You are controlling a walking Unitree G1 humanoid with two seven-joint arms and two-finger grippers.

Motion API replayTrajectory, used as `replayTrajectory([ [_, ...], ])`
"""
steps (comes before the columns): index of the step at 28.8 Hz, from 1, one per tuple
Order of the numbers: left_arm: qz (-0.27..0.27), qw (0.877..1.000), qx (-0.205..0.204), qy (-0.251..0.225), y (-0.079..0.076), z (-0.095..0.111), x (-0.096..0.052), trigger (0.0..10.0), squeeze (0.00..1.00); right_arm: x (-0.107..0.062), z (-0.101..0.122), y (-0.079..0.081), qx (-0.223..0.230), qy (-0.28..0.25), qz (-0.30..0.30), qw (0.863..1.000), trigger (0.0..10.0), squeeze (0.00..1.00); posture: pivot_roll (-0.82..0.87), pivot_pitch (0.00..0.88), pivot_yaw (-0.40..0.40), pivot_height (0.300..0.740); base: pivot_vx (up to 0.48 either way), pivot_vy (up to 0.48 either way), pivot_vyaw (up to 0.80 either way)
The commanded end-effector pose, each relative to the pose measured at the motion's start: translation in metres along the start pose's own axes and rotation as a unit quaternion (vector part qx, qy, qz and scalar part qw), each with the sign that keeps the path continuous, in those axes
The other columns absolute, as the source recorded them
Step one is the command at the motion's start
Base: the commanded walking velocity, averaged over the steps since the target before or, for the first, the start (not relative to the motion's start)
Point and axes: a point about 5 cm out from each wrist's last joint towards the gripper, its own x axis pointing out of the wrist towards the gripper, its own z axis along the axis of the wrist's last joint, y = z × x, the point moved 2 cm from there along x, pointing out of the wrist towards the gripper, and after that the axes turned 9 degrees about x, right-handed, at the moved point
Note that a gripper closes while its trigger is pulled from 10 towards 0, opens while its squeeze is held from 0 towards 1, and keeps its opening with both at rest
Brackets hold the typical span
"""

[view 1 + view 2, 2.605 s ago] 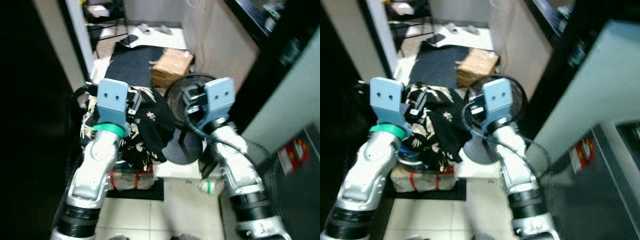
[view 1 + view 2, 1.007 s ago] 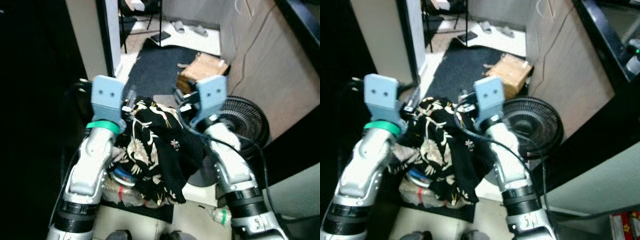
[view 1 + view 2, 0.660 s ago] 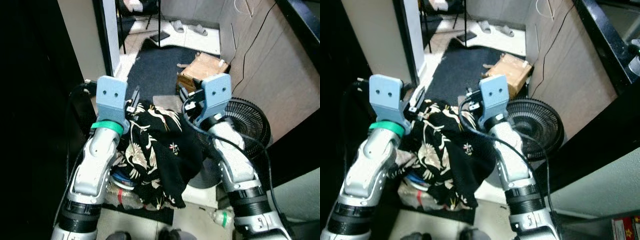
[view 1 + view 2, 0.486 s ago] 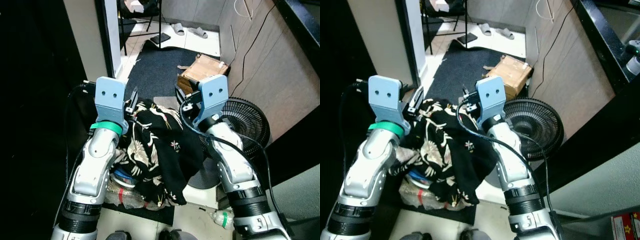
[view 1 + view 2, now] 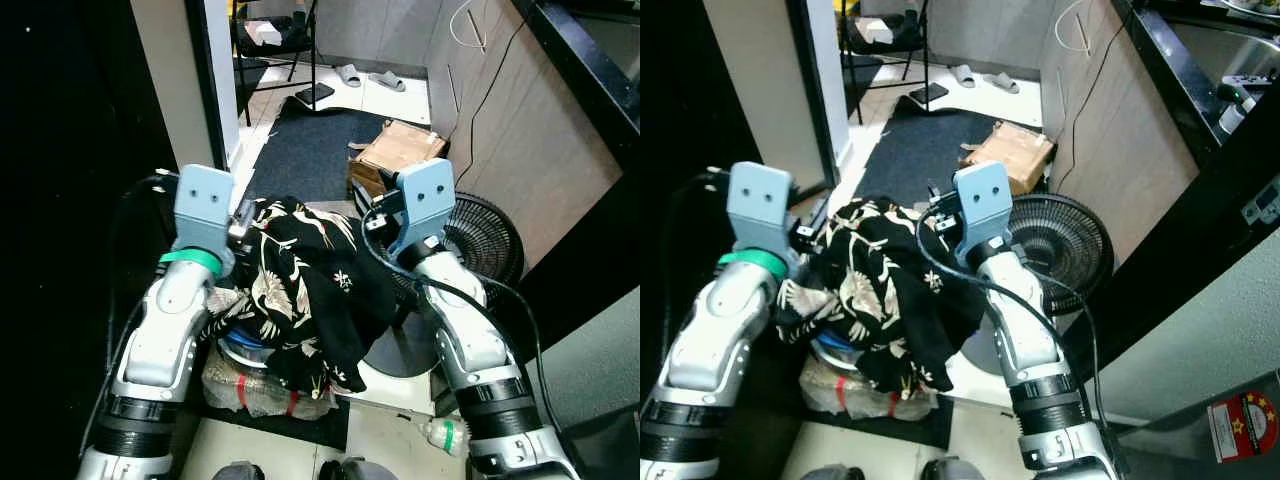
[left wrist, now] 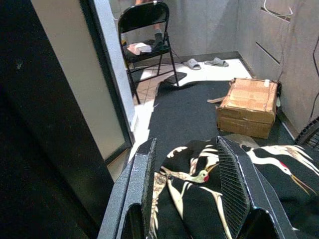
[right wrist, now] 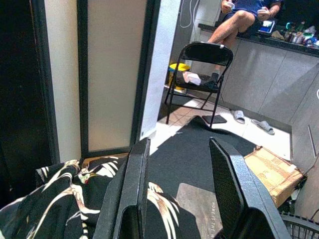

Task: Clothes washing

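Two arms are raised together in front of the robot with a black crane-print garment point(image 5: 305, 285) heaped between and below them; the cloth hangs down over a blue-rimmed basin point(image 5: 243, 350) and a tied, plastic-wrapped bundle point(image 5: 262, 390) on the floor below. Left gripper point(image 6: 185, 164): fingers spread, with the printed cloth lying in the gap between them and running under the right-hand finger point(image 6: 232, 184); whether the cloth is actually pinched cannot be told. Right gripper point(image 7: 175, 169): fingers likewise spread apart, garment folds visible below and beside them, nothing clamped between the pads. Garment sits nearer the left arm's side, its bulk resting on the basin and the bundle. Surroundings: dark floor mat point(image 5: 310, 140) ahead of the arms, cardboard box point(image 5: 400, 150) on the mat's right edge near the wooden cabinet side, floor fan point(image 5: 480, 250) just beside the right forearm. Farther off, a black folding chair point(image 7: 202, 74) stands by the doorway, with a pair of slippers point(image 5: 365, 76) on the pale tiles. A person's bare legs point(image 7: 232, 25) show seated on the counter behind the chair.
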Motion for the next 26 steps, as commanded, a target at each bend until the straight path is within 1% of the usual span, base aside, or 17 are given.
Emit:
replayTrajectory([
  [1, -0.007, 1.0, -0.004, 0.002, -0.004, -0.001, 0.001, 10.0, 0.0, -0.002, -0.003, -0.004, 0.002, 0.005, -0.008, 1.0, 10.0, 0.0, -0.01, 0.053, -0.007, 0.74, 0.0, 0.0, 0.0],
  [2, -0.007, 1.0, -0.004, 0.002, -0.004, -0.001, 0.001, 10.0, 0.0, -0.002, -0.003, -0.004, 0.002, 0.005, -0.008, 1.0, 10.0, 0.0, -0.01, 0.053, -0.007, 0.74, 0.0, 0.0, 0.0],
  [3, 0.005, 1.0, 0.003, 0.015, 0.003, -0.011, 0.001, 10.0, 0.0, -0.003, -0.007, -0.01, 0.007, 0.013, -0.02, 1.0, 10.0, 0.0, -0.01, 0.062, -0.006, 0.74, 0.0, 0.0, 0.0],
  [4, 0.005, 1.0, 0.003, 0.015, 0.003, -0.011, 0.001, 10.0, 0.0, -0.003, -0.007, -0.01, 0.007, 0.013, -0.02, 1.0, 10.0, 0.0, -0.01, 0.062, -0.006, 0.74, 0.0, 0.0, 0.0],
  [5, 0.015, 0.999, 0.012, 0.033, 0.007, -0.024, -0.001, 10.0, 0.0, -0.004, -0.012, -0.015, 0.012, 0.02, -0.03, 0.999, 10.0, 0.0, -0.01, 0.072, -0.005, 0.74, 0.0, 0.0, 0.0],
  [6, 0.015, 0.999, 0.012, 0.033, 0.007, -0.024, -0.001, 10.0, 0.0, -0.004, -0.012, -0.015, 0.012, 0.02, -0.03, 0.999, 10.0, 0.0, -0.01, 0.072, -0.005, 0.74, 0.0, 0.0, 0.0],
  [7, 0.02, 0.999, 0.02, 0.045, 0.008, -0.033, -0.003, 10.0, 0.0, -0.005, -0.016, -0.017, 0.014, 0.026, -0.036, 0.999, 10.0, 0.0, -0.01, 0.072, -0.005, 0.74, 0.0, 0.0, 0.0],
  [8, 0.02, 0.999, 0.02, 0.045, 0.008, -0.033, -0.003, 10.0, 0.0, -0.005, -0.016, -0.017, 0.014, 0.026, -0.036, 0.999, 10.0, 0.0, -0.01, 0.072, -0.005, 0.74, 0.0, 0.0, 0.0],
  [10, 0.023, 0.997, 0.033, 0.067, 0.009, -0.048, -0.006, 10.0, 0.0, -0.006, -0.019, -0.018, 0.019, 0.03, -0.041, 0.999, 10.0, 0.0, -0.01, 0.071, -0.002, 0.74, 0.0, 0.0, 0.0],
  [14, 0.018, 0.997, 0.031, 0.069, 0.007, -0.049, -0.006, 10.0, 0.0, -0.006, -0.021, -0.018, 0.024, 0.031, -0.044, 0.998, 10.0, 0.0, 0.0, 0.066, 0.0, 0.74, 0.0, 0.0, 0.0],
  [15, -0.003, 0.997, 0.02, 0.07, 0.003, -0.05, -0.007, 10.0, 0.0, -0.007, -0.024, -0.02, 0.037, 0.034, -0.053, 0.997, 10.0, 0.0, 0.0, 0.058, 0.012, 0.74, 0.0, 0.0, 0.0],
  [17, -0.003, 0.997, 0.02, 0.07, 0.003, -0.05, -0.007, 10.0, 0.0, -0.007, -0.024, -0.02, 0.037, 0.034, -0.053, 0.997, 10.0, 0.0, 0.0, 0.058, 0.012, 0.74, 0.0, 0.0, 0.0],
  [19, -0.046, 0.997, -0.004, 0.066, -0.004, -0.048, -0.007, 10.0, 0.0, -0.009, -0.028, -0.025, 0.057, 0.036, -0.074, 0.995, 10.0, 0.0, 0.0, 0.05, 0.043, 0.74, 0.0, 0.0, 0.0],
  [20, -0.046, 0.997, -0.004, 0.066, -0.004, -0.048, -0.007, 10.0, 0.0, -0.009, -0.028, -0.025, 0.057, 0.036, -0.074, 0.995, 10.0, 0.0, 0.0, 0.05, 0.043, 0.74, 0.0, 0.0, 0.0],
  [22, -0.081, 0.995, -0.008, 0.061, -0.008, -0.044, -0.004, 10.0, 0.0, -0.013, -0.033, -0.027, 0.073, 0.037, -0.093, 0.992, 10.0, 0.0, -0.01, 0.039, 0.089, 0.74, 0.0, 0.0, 0.0],
  [25, -0.088, 0.994, -0.005, 0.061, -0.008, -0.044, -0.002, 10.0, 0.0, -0.015, -0.036, -0.026, 0.079, 0.039, -0.099, 0.991, 10.0, 0.0, -0.01, 0.036, 0.099, 0.74, 0.0, 0.0, 0.0],
  [26, -0.089, 0.994, 0.0, 0.063, -0.007, -0.046, 0.002, 10.0, 0.0, -0.017, -0.039, -0.024, 0.083, 0.041, -0.103, 0.99, 10.0, 0.0, -0.02, 0.034, 0.111, 0.74, 0.0, 0.0, 0.0],
])
